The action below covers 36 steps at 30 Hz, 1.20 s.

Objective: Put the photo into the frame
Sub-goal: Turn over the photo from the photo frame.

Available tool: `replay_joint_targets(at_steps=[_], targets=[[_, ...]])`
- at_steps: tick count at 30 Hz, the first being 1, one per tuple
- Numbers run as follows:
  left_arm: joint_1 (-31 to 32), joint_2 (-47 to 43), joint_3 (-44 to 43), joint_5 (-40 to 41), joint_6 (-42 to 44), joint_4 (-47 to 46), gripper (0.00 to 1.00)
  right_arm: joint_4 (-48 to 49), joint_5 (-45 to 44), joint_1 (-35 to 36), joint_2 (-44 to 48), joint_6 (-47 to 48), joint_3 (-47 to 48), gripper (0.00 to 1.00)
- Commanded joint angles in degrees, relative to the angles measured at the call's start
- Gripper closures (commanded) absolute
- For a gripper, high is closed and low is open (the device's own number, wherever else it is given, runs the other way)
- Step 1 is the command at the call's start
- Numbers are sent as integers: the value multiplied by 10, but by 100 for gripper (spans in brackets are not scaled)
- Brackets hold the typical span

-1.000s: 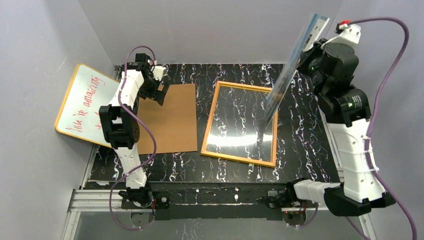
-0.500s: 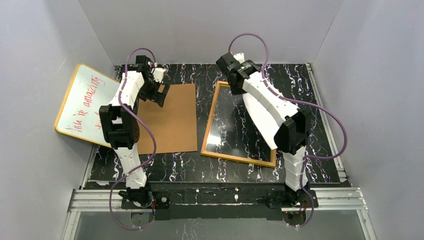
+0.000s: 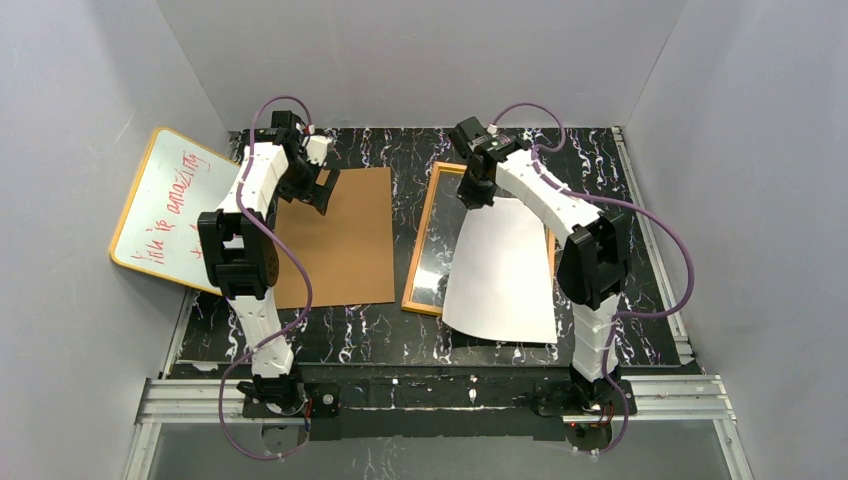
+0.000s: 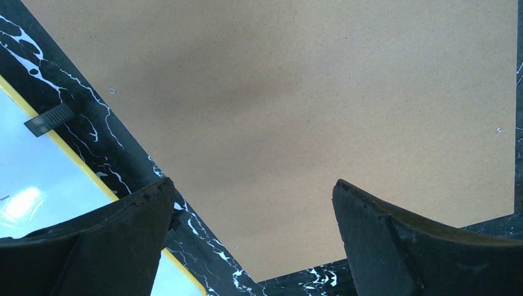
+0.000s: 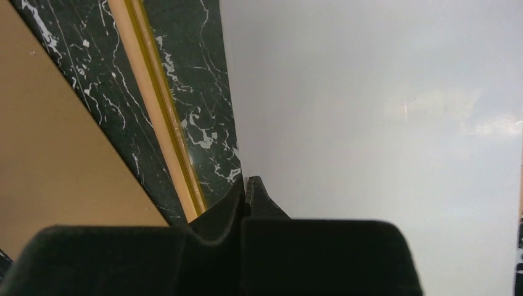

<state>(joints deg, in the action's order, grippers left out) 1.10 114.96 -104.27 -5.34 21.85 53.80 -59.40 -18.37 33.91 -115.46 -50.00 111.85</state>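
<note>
Plainly the photo [image 3: 503, 270] lay white back up across the frame [image 3: 419, 250], skewed, overhanging its border toward the desk's near edge, far edge clenched in the right pincer [image 5: 247, 188]. Let go so, it would probably rest on the border, not inside. The left pincer [image 4: 251, 191] gaped empty.

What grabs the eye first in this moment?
The photo, white back up, lies skewed across the right side of the frame, its near edge overhanging the border. The right hand is shut on its far edge; the left hand hangs open over the brown board.
</note>
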Motion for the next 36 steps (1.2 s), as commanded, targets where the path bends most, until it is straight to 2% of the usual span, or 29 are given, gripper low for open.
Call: replay_joint_targets(at_steps=[1, 5, 12, 27, 36], targets=[[2, -45, 12, -1, 3, 6, 2, 102, 14, -9, 68, -80, -65, 99], [2, -45, 13, 0, 3, 4, 2, 166, -5, -9, 80, -44, -97, 99], [2, -47, 21, 0, 4, 1, 2, 144, -46, -10, 20, -6, -38, 99], [2, -44, 28, 4, 8, -3, 2, 143, -99, -14, -21, 20, -22, 99], [2, -45, 28, 4, 9, -4, 2, 200, -68, -19, -27, 61, -38, 99]])
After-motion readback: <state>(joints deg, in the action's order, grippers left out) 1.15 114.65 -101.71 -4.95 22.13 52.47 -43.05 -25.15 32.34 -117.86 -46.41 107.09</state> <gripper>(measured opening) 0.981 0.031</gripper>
